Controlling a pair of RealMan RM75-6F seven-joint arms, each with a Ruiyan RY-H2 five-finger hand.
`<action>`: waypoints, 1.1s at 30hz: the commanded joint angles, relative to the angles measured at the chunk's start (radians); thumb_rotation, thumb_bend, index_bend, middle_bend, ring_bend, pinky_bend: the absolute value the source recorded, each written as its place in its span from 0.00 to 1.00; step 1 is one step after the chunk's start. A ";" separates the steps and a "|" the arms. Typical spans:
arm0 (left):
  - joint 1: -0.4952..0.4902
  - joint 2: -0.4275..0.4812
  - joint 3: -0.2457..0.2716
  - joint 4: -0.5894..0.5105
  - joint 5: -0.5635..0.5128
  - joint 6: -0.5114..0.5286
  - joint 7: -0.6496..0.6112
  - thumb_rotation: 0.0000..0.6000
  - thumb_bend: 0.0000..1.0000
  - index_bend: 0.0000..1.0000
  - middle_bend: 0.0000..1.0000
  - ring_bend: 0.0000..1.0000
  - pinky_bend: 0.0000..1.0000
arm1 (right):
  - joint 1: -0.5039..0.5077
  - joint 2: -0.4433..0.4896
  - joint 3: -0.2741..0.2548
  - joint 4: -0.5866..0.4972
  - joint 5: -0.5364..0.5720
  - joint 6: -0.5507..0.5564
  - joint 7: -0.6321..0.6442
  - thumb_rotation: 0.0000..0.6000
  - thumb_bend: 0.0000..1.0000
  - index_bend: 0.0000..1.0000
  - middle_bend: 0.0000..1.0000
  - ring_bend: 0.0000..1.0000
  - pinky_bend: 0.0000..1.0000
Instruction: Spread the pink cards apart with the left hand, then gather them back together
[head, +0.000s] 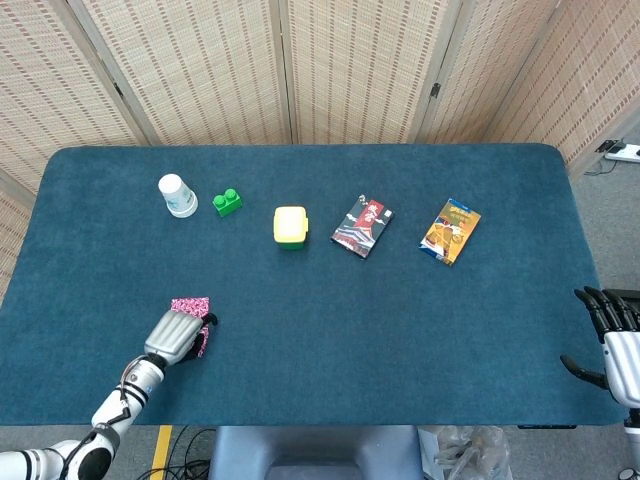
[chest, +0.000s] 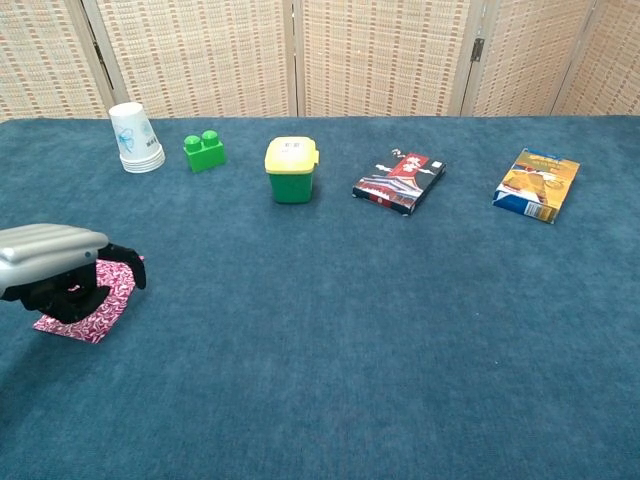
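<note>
A wide table (head: 420, 330) covered in dark teal, carpet-like cloth fills both views, w/ woven cane screens behind its far edge. Landmark: the small yellow-lidded green tub (head: 290, 226) near the table's far-middle. Most of the cloth nearer than the tub is bare, open room, esp. the whole middle & right.

Right of the tub: a flat red-and-dark packet (head: 362, 227), then a flat orange-and-blue box (head: 450, 231) further right, well apart. Left of the tub: a green toy brick (head: 227, 202) w/ two studs, then a stack of white paper cups (head: 177, 195), upside down.

Well nearer than the tub & to its left, close to the table's near-left edge, the left hand (head: 177, 334) lies palm-down over the pink cards (head: 191, 305). Silver ribbed back, dark fingers (chest: 128, 268) curled down onto the cards, pressing them to the cloth. Cards are thin, flat, pink w/ a white speckle pattern; their edges show at the hand's far & near sides.

Far right of the tub, at the table's near-right edge, the right hand (head: 608, 330) sits off the cloth, dark fingers apart, holding nothing.
</note>
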 joint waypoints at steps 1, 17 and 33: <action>0.006 0.021 -0.008 0.000 -0.017 0.014 -0.006 1.00 0.70 0.33 1.00 1.00 1.00 | 0.000 -0.001 0.000 0.002 0.000 -0.001 0.002 1.00 0.18 0.11 0.14 0.10 0.16; 0.038 0.058 0.022 0.062 -0.078 -0.006 -0.037 1.00 0.70 0.33 1.00 1.00 1.00 | 0.009 -0.003 0.002 -0.006 -0.006 -0.010 -0.010 1.00 0.18 0.11 0.14 0.11 0.16; 0.023 0.018 0.023 0.056 -0.061 -0.021 -0.026 1.00 0.70 0.33 1.00 1.00 1.00 | -0.002 0.001 -0.002 -0.010 -0.008 0.004 -0.010 1.00 0.18 0.11 0.15 0.11 0.18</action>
